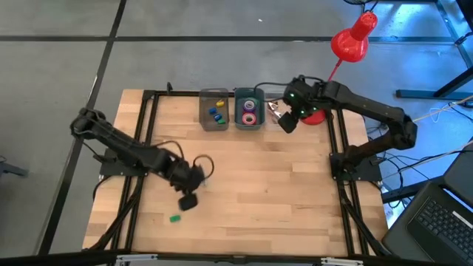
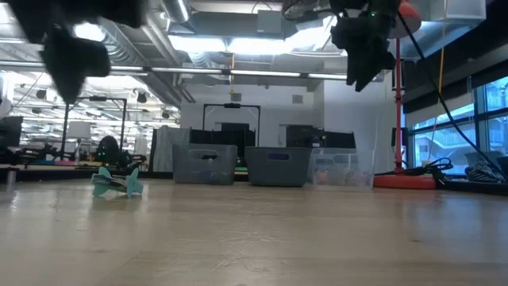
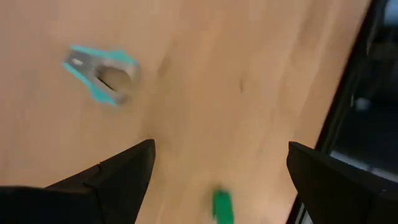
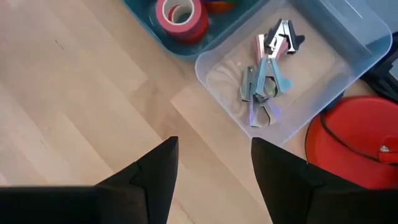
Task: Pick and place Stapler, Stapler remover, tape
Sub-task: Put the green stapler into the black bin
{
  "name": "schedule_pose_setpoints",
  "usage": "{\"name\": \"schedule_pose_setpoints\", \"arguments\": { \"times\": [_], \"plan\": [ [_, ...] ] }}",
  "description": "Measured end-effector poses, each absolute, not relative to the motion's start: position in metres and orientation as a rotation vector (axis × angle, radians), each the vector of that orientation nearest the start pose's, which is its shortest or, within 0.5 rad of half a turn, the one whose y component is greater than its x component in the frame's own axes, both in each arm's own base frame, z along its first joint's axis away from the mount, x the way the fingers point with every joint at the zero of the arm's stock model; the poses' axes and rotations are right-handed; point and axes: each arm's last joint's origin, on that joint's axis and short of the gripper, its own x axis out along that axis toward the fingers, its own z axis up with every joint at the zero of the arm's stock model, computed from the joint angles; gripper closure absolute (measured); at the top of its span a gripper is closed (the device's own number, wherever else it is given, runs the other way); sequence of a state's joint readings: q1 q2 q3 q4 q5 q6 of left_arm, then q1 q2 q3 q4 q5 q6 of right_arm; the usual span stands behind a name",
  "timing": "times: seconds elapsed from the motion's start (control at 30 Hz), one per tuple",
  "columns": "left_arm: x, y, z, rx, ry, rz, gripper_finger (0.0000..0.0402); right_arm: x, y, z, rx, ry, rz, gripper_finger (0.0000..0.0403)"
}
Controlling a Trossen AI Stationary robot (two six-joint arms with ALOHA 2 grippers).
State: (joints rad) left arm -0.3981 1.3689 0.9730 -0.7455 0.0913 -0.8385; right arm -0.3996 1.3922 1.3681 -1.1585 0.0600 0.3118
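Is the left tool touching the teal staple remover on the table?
Apart. In the left wrist view the left tool stands open, and bare wood shows between its fingers and the teal staple remover, which lies ahead of them.

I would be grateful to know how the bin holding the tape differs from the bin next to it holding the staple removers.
The tape bin is teal and opaque; the remover bin is clear plastic. The tape bin holds a red tape roll; the remover bin holds several staple removers lying jumbled. Both are open-topped and sit side by side on the wooden table.
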Motion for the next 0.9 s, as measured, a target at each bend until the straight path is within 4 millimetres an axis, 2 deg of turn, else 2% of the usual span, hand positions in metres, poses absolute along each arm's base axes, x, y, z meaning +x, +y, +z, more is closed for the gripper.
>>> {"name": "schedule_pose_setpoints", "arguments": {
  "times": [0.17, 0.27, 0.6, 0.9],
  "plan": [
    [0.221, -0.128, 0.229, -0.427, 1.31, -0.02, 0.005, 0.236, -0.102, 0.327, 0.473, 1.091, -0.588, 0.0199],
    [0.213, -0.14, 0.221, -0.391, 1.38, 0.003, 0.005, 0.239, -0.103, 0.328, 0.486, 1.055, -0.596, 0.0199],
    [0.214, -0.182, 0.177, -0.431, 1.54, 0.03, 0.005, 0.243, -0.104, 0.33, 0.486, 1.011, -0.586, 0.0199],
    [0.212, -0.2, 0.142, -0.407, 1.652, 0.09, 0.005, 0.243, -0.104, 0.33, 0.486, 1.011, -0.584, 0.0199]
  ]
}}
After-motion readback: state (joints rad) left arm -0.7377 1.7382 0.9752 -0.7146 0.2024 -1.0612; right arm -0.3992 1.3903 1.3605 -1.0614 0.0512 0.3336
